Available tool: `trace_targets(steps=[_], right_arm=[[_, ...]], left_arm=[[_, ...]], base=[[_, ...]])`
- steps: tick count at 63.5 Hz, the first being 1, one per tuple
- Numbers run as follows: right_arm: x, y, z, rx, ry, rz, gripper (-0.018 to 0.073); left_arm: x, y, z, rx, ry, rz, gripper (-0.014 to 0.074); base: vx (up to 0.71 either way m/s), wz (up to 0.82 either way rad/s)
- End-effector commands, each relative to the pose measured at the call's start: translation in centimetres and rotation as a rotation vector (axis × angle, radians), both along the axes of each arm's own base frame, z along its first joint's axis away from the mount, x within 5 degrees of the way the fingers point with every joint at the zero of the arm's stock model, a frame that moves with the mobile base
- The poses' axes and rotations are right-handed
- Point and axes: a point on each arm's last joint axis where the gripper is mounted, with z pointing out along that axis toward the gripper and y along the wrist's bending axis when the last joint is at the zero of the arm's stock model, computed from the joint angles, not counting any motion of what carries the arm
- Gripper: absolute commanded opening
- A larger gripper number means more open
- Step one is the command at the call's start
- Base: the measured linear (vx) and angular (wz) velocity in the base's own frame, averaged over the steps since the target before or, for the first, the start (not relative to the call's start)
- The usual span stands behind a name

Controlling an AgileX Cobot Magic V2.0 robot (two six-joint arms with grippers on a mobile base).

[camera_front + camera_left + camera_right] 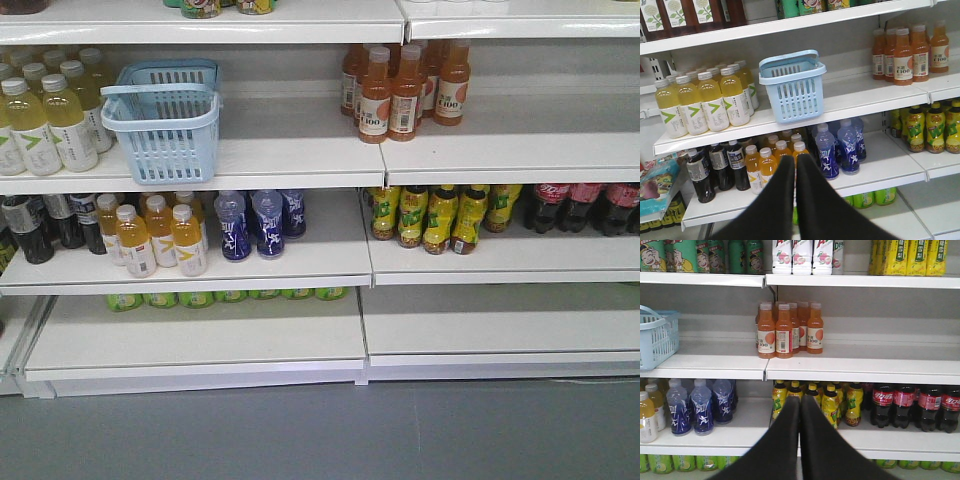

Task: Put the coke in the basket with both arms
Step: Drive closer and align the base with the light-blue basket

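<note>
The light-blue basket (165, 130) stands empty on the second shelf, between the pale-yellow bottles and a bare stretch of shelf. In the left wrist view the basket (792, 90) is above and slightly left of my left gripper (795, 158), whose black fingers are shut with nothing between them. In the right wrist view my right gripper (800, 399) is shut and empty too, in front of the yellow-green bottles, and only a corner of the basket (655, 340) shows at the far left. The coke is on the third shelf at right. Neither arm appears in the front view.
Dark cola bottles with red labels (910, 407) stand on the third shelf at right. Orange bottles (405, 90) sit right of the basket, pale-yellow bottles (50, 120) to its left. Blue bottles (255, 222) and orange-yellow ones (160, 235) are below it. Grey floor (320, 430) lies in front.
</note>
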Motion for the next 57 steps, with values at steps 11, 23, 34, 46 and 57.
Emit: trace_targets(steps=[11, 23, 34, 46, 57], right_arm=[[-0.10, 0.02, 0.45, -0.006, -0.077, 0.000, -0.0010], [-0.10, 0.02, 0.45, -0.006, -0.077, 0.000, -0.0010], [-0.10, 0.02, 0.45, -0.006, -0.077, 0.000, -0.0010], [-0.10, 0.02, 0.45, -0.006, -0.077, 0.000, -0.0010], [-0.10, 0.02, 0.44, -0.006, -0.076, 0.000, -0.0010]], left_arm=[[-0.34, 0.06, 1.99, -0.010, -0.135, 0.005, -0.0006], [-0.34, 0.06, 1.99, -0.010, -0.135, 0.005, -0.0006], [-0.34, 0.06, 1.99, -0.010, -0.135, 0.005, -0.0006], [-0.34, 0.06, 1.99, -0.010, -0.135, 0.005, -0.0006], [-0.34, 0.06, 1.99, -0.010, -0.135, 0.005, -0.0006]], base=[[0.08, -0.01], [0.06, 0.00], [0.05, 0.00], [0.04, 0.00], [0.04, -0.01]])
